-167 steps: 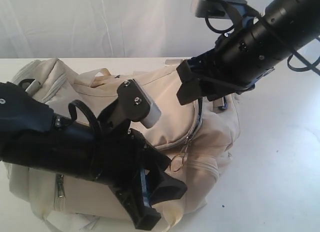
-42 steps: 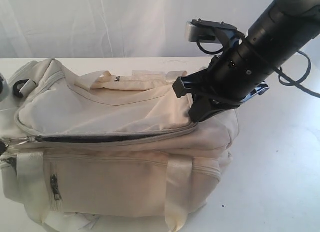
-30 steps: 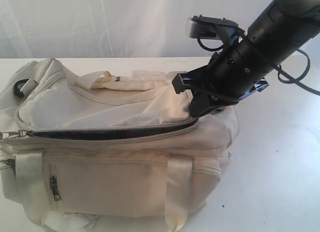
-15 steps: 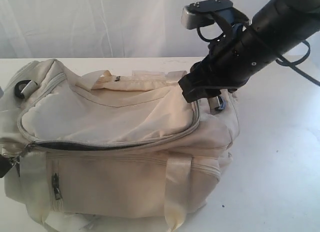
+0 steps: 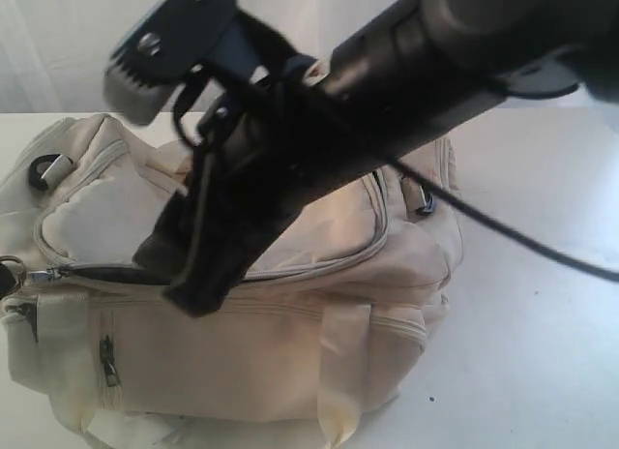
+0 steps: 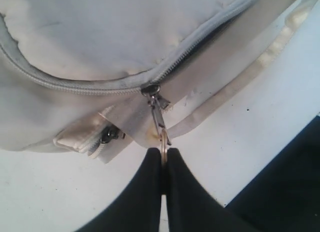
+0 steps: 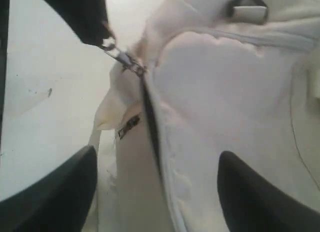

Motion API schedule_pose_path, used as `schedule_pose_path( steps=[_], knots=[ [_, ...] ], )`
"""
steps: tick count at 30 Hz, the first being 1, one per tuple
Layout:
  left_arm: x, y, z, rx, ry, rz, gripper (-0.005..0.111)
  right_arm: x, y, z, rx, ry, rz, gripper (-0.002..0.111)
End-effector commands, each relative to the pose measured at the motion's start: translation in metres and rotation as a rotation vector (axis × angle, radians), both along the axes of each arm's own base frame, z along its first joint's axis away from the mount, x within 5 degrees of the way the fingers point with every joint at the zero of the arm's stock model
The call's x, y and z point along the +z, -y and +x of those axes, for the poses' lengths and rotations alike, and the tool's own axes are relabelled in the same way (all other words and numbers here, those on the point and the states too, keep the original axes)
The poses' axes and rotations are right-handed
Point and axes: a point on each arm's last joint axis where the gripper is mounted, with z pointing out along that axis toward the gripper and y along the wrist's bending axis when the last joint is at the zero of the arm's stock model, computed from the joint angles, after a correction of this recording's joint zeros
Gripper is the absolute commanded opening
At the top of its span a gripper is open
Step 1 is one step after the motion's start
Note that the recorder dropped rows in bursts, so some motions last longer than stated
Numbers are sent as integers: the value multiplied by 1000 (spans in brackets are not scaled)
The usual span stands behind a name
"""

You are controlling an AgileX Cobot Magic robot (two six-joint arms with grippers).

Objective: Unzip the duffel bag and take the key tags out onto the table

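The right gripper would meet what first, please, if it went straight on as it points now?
Probably the duffel bag, at its top flap beside the partly open zipper; the open fingers straddle that spot, though depth is unclear.

Light: bright, even, bleaching the duffel bag [image 5: 222, 357] | Shadows: faint, soft under the bag | Focus: right arm [image 5: 387, 81] looms blurred across it; right wrist view smeary

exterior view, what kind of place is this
Most likely a robotics lab bench: a plain white table, a white curtain backdrop behind it, and a black robot arm reaching over a cream duffel bag.
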Motion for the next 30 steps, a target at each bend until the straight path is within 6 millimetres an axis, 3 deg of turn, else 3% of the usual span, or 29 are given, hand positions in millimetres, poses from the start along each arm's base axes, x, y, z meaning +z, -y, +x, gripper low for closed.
schedule_pose_path(
  steps=[1,6,11,18,22,30],
  knots=[
    [1,-2,-3,5,-31,12,0,-11,-29,-8,69,102,-25,65],
    [0,-6,-4,50,-34,46,0,-33,-47,-2,83,170,-99,63],
    [7,-8,-12,62,14,48,0,-42,-57,1,83,204,-94,60],
    [8,-9,-13,84,31,57,0,-52,-59,1,98,168,-129,30],
    [8,-12,-13,98,36,79,0,-56,-57,-3,127,122,-173,2],
    [9,-21,-7,164,92,156,0,-61,-52,-5,106,52,-226,0]
  ],
)
